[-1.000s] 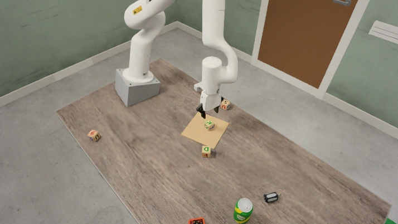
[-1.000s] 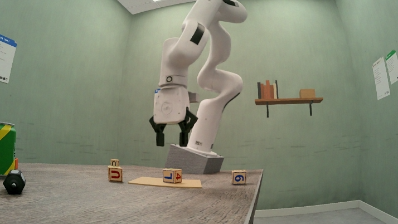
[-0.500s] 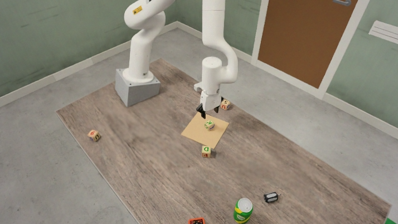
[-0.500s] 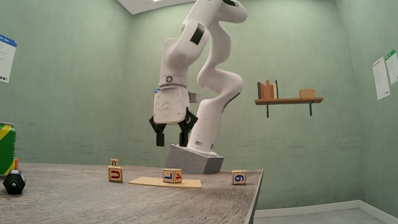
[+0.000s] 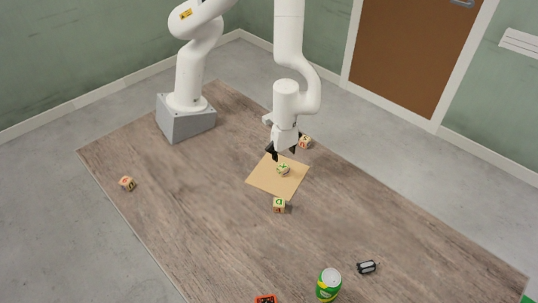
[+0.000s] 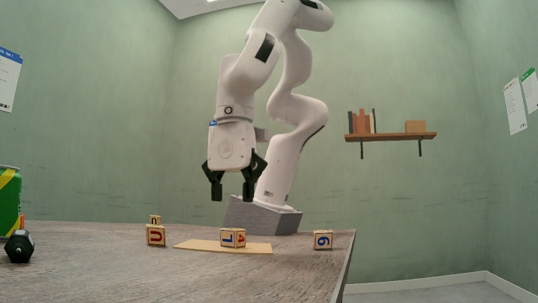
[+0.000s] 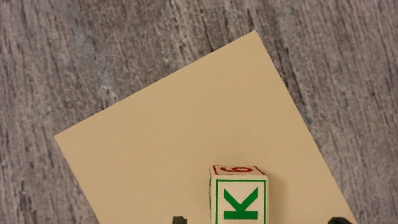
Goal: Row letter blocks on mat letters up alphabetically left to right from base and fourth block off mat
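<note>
A tan mat point(image 5: 276, 177) lies mid-table. The K block point(image 5: 282, 169) stands on it, green K on top, and also shows in the exterior view point(image 6: 233, 237) and at the bottom of the wrist view point(image 7: 239, 197). The D block point(image 5: 279, 205) sits on the wood just off the mat's near edge. The S block point(image 5: 304, 142) sits off the mat behind my gripper. A block with 6 on top point(image 5: 127, 183) lies far left near the table edge. My gripper point(image 5: 280, 152) point(image 6: 231, 196) is open and empty, well above the mat's back part, with only its fingertips showing in the wrist view point(image 7: 259, 220).
The robot's grey pedestal point(image 5: 185, 117) stands at the back left. A green can point(image 5: 328, 284), a black dumbbell point(image 5: 366, 267) and a small orange item point(image 5: 266, 298) lie at the near end. The table edge runs close behind the S block.
</note>
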Controlling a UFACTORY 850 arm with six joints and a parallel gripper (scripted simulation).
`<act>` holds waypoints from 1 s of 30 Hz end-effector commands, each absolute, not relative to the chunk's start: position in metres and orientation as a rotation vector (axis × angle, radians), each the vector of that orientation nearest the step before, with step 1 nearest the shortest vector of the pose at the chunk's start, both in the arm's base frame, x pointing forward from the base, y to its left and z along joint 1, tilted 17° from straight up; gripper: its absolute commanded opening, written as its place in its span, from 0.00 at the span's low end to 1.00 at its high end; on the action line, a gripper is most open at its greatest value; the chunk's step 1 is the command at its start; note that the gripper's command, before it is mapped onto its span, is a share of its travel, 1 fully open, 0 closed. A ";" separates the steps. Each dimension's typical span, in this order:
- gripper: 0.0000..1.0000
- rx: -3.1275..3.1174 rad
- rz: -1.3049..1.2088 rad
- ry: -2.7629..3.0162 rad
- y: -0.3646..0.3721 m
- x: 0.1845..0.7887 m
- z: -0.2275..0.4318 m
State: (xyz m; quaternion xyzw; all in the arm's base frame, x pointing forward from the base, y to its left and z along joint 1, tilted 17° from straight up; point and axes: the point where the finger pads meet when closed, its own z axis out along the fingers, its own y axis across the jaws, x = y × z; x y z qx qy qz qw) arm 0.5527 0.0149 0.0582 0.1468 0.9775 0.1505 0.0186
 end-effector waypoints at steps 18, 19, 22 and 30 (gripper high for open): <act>0.84 0.455 0.468 3.032 0.025 0.556 0.029; 0.84 0.455 0.468 3.032 0.026 0.556 0.027; 0.84 0.455 0.468 3.032 0.026 0.556 0.025; 0.84 0.455 0.468 3.032 0.029 0.557 0.018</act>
